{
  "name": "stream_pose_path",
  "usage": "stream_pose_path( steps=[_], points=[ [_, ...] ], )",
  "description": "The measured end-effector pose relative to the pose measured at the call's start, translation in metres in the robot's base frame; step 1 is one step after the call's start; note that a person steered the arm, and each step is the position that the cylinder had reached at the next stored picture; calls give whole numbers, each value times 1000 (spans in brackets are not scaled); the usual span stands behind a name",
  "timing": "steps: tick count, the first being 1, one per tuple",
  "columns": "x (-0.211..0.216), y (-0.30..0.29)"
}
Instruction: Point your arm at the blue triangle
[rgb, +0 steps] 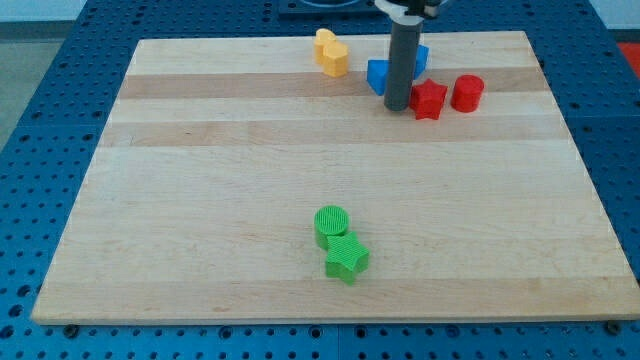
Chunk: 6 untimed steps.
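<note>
Wooden board (200, 200), my tip (397, 106) touching blue block (378, 76), near top edge.

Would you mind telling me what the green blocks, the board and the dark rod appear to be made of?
The green round block and green star-shaped block look like matte 3D-printed plastic: fine parallel ridges line their tops. The pale wooden board shows lengthwise grain and joined strips, with a smooth, low-sheen finish. The dark grey rod, my tip beside the blue block and red block, is smooth and dull; plastic or coated metal, I cannot tell.
</note>
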<state>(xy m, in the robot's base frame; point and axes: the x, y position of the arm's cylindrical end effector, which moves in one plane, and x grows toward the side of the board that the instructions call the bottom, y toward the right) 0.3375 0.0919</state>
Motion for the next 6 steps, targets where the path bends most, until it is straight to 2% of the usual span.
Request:
stream_pose_path(
  steps=[4,5,6],
  points=[
    [-120,82],
    [-129,78],
    [-116,74]
  ],
)
